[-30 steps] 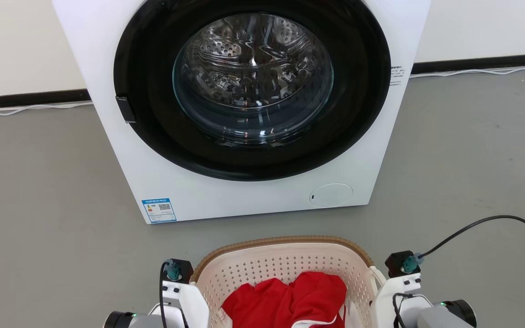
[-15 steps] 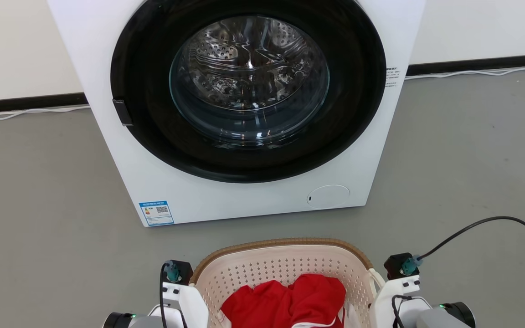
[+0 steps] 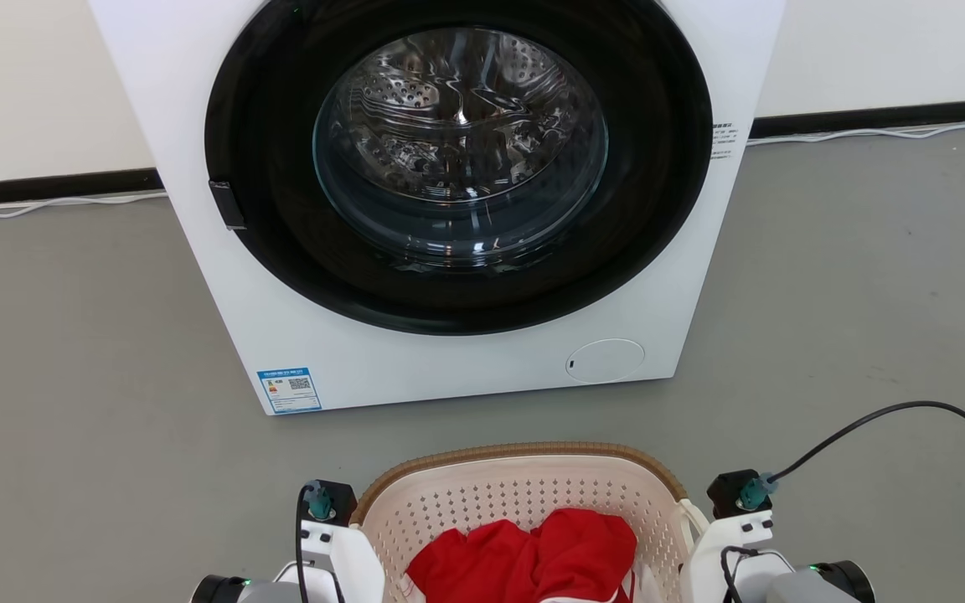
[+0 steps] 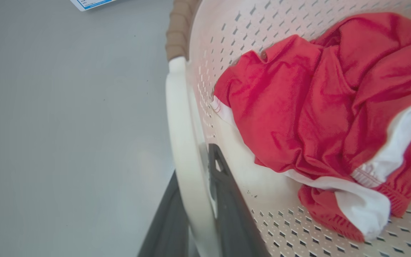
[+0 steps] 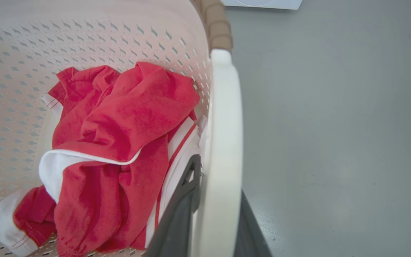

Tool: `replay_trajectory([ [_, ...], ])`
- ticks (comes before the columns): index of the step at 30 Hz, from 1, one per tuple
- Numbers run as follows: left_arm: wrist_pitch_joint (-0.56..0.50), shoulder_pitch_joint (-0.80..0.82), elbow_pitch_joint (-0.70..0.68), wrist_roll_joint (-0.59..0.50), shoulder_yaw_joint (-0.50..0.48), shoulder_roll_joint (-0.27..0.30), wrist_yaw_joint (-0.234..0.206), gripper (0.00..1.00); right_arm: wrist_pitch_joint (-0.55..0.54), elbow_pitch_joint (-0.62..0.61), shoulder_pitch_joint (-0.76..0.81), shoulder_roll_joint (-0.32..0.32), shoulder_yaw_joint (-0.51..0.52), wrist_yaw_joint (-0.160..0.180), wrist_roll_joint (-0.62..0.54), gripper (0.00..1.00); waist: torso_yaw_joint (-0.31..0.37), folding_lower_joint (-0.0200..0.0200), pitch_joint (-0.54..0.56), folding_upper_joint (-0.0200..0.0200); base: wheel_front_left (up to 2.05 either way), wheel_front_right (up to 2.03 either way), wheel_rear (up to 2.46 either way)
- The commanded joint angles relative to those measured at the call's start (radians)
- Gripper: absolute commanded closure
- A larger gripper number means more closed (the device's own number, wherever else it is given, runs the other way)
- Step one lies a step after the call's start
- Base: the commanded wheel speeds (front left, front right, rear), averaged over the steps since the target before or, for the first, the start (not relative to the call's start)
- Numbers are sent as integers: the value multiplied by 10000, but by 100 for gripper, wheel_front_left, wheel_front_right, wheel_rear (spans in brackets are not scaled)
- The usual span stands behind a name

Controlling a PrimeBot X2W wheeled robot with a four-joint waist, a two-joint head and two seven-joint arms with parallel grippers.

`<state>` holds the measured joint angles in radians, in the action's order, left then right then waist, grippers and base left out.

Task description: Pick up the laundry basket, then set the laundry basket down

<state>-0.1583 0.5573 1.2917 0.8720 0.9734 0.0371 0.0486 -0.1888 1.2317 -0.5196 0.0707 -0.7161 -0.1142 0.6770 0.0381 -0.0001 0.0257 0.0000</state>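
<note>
**Before the washing machine (image 3: 298, 335): laundry basket (image 3: 449, 502), gripped**

Its side handles (image 4: 180, 125) are being clamped by the left gripper (image 4: 193, 164) and the right gripper (image 5: 219, 178). Red clothing (image 3: 533, 553) is lying inside. The carrying step seems yet to start. The next move is calling for level lifting off the floor (image 3: 72, 377), without letting go.

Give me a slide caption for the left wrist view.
Left gripper gripping the laundry basket by its white handle, a red-and-white garment heaped inside.

White washing machine (image 3: 449, 368) (round glass door) on grey floor (image 3: 72, 377); crumpled red garment (image 3: 533, 557)
</note>
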Motion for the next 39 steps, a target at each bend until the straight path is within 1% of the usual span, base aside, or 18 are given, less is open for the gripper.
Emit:
replay_trajectory([
  [1,113,326,-125,2,-96,136,111,100,156,-226,-403,-204,-259,-165,38,100,-8,1,-2,0,0,0,0],
  [11,161,361,-94,61,-54,135,77,100,365,-329,-465,-204,-485,-165,300,100,-12,1,-140,0,0,0,0],
  [17,403,609,-81,47,-59,180,-89,100,849,-338,-706,-204,-505,-165,401,100,-44,1,-604,0,0,0,0],
  [21,779,1093,-120,-33,-60,207,-257,100,1415,-154,-1166,-204,-404,-165,324,100,-140,1,-1374,0,0,0,0],
  [29,1752,2248,-199,-268,-46,336,-650,100,2745,246,-2433,-204,-143,-165,-61,100,-352,1,-3461,0,0,0,0],
  [30,1752,2248,-199,-268,-46,336,-650,100,2745,246,-2433,-204,-143,-165,-61,100,-352,1,-3461,0,0,0,0],
  [32,1942,2523,-202,-296,-62,357,-724,100,3008,309,-2748,-187,-87,-165,-150,100,-385,1,-3995,0,0,0,0],
  [39,2877,3660,-276,-347,-223,353,-1095,100,3759,418,-3877,142,-23,-165,-497,100,-570,1,-5837,0,0,0,0],
])
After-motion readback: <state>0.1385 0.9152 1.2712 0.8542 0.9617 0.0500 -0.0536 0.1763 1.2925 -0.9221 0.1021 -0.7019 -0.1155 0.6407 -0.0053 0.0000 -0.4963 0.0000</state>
